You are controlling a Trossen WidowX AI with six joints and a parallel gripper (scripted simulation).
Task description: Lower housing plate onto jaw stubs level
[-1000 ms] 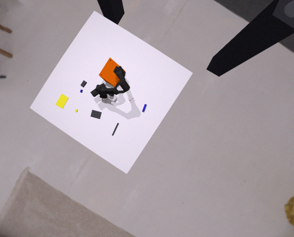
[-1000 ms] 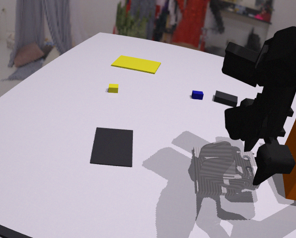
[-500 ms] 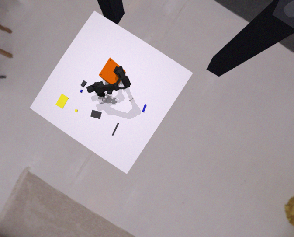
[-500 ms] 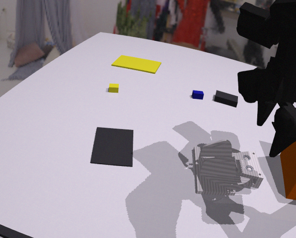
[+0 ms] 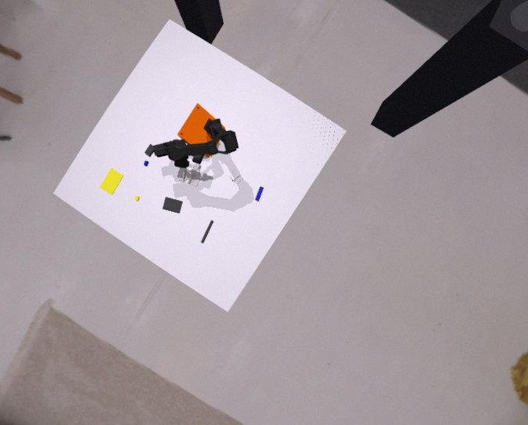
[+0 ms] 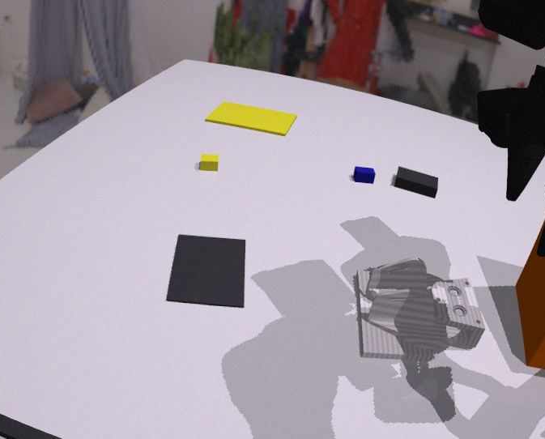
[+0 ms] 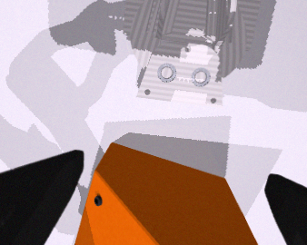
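Note:
The grey striped assembly lies on the table, partly in the arm's shadow. Its face with two ringed holes points up and looks about level. I take this face to be the housing plate; its seam with the jaw stubs is too small to judge. Two curved striped jaw shapes extend from it, blurred by shadow. My gripper is open and empty. It hangs above the table, beyond the ringed-hole end of the assembly and off the plate, with the orange box low between the fingertips in the wrist view.
The orange box stands close beside the assembly and gripper. Away from it lie a dark square plate, a dark bar, a yellow plate, small cubes and a blue bar.

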